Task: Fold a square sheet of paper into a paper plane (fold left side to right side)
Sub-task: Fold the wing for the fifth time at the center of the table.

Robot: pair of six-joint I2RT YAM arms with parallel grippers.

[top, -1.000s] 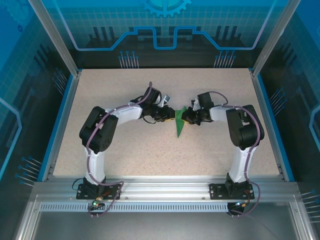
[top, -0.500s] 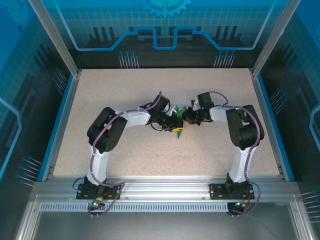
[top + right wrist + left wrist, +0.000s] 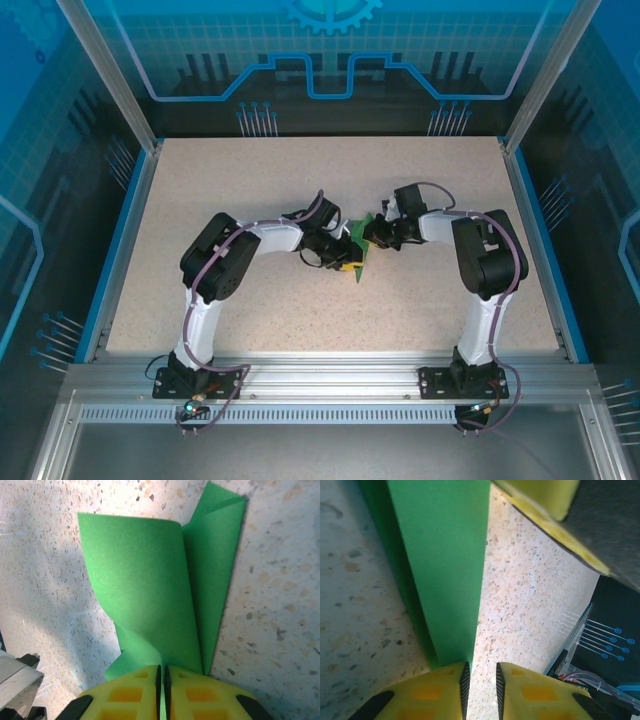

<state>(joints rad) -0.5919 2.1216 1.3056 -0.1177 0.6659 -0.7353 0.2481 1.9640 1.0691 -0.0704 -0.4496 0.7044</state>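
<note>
Now, the left gripper sits low, jaws a sliver apart, bare surface showing between. The square sheet of paper, folded narrow, runs lengthwise away just left of that gap. The right gripper pinches its far end.

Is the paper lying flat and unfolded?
No: the paper is folded into overlapping layers, pinched at its far end by the right end effector.

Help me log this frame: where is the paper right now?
In the top view, the paper sits near the middle of the table, pinched by the right end effector, with the left end effector at its near end.
</note>
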